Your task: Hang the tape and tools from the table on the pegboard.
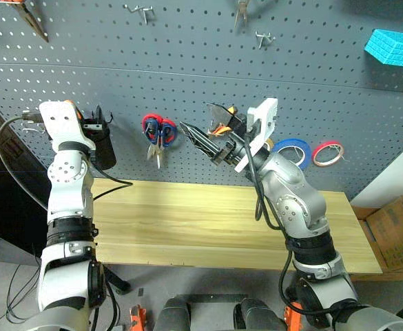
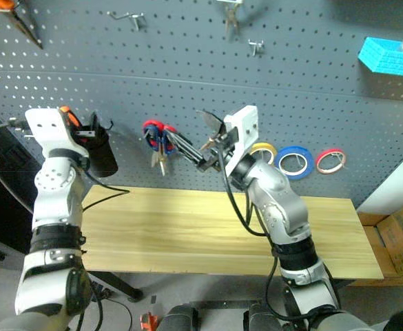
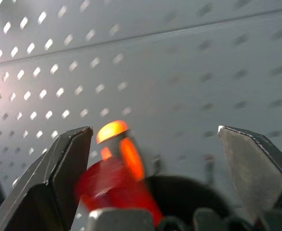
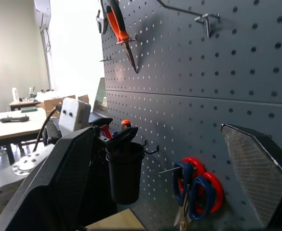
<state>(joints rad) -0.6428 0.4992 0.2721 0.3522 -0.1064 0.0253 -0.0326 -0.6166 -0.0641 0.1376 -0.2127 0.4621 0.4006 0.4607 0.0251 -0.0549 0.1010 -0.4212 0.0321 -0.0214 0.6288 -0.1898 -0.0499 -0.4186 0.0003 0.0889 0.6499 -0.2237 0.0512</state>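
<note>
At pegboard [image 1: 339, 103], left end: left gripper [image 3: 160, 159], jaws wide, nothing held, over black cup [image 2: 103, 153] containing red-handled screwdriver [image 3: 114, 178]; withdraw straight, avoiding snags. Right gripper [image 1: 195, 138], wide, nothing held.

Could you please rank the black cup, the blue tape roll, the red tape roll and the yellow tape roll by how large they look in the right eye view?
1. black cup
2. blue tape roll
3. red tape roll
Unranked: yellow tape roll, partly hidden behind the right arm.
</note>
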